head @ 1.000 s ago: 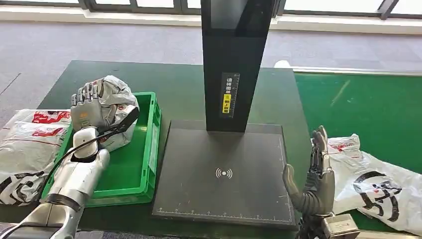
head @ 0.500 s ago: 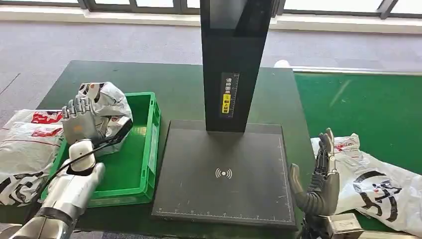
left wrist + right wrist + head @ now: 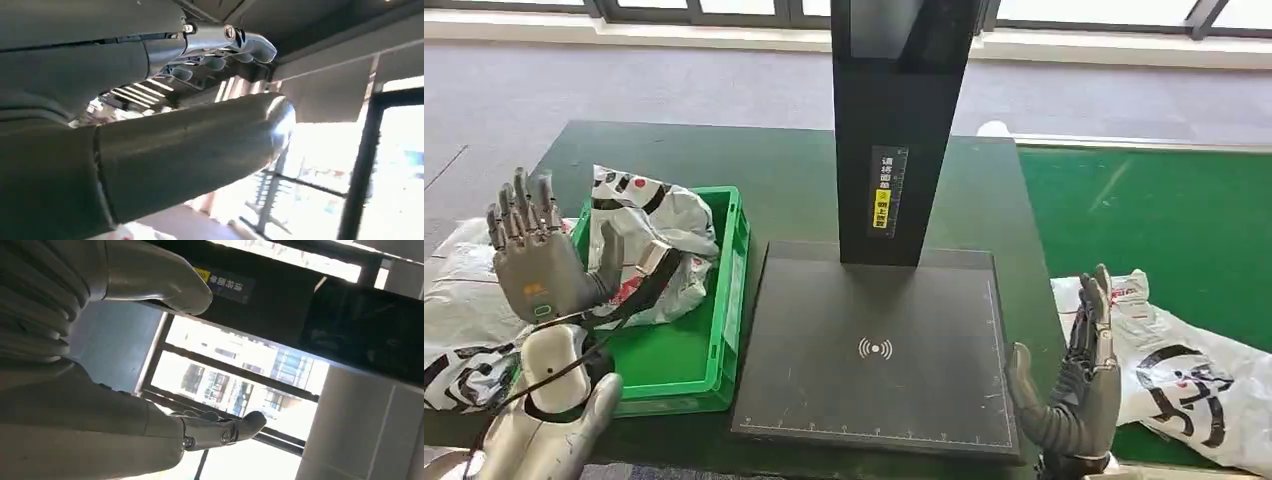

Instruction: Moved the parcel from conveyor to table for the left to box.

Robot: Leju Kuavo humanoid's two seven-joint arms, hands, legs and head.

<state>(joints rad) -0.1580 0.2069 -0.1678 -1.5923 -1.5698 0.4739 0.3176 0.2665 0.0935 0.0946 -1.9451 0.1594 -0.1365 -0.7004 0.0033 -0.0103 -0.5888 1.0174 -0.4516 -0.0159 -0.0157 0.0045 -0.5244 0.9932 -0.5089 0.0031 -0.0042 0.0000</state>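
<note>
Head view: the left hand (image 3: 534, 262) is raised with fingers spread, holding nothing; half a second ago it gripped the parcel (image 3: 654, 245), which now lies released in the green bin (image 3: 709, 340) on the bench (image 3: 784, 185). The right hand (image 3: 1079, 395), open and empty, has shifted slightly toward the second parcel (image 3: 1184, 375) on the conveyor (image 3: 1154, 215).

Left wrist view: the left hand's fingers (image 3: 227, 42) are extended.

Right wrist view: the thumb (image 3: 160, 282) stands apart from the fingers (image 3: 225, 430).

White parcel (image 3: 659, 240) with black and red print, possibly lettering, in a bright green crate (image 3: 704, 350); dark green bench (image 3: 774, 180).
</note>
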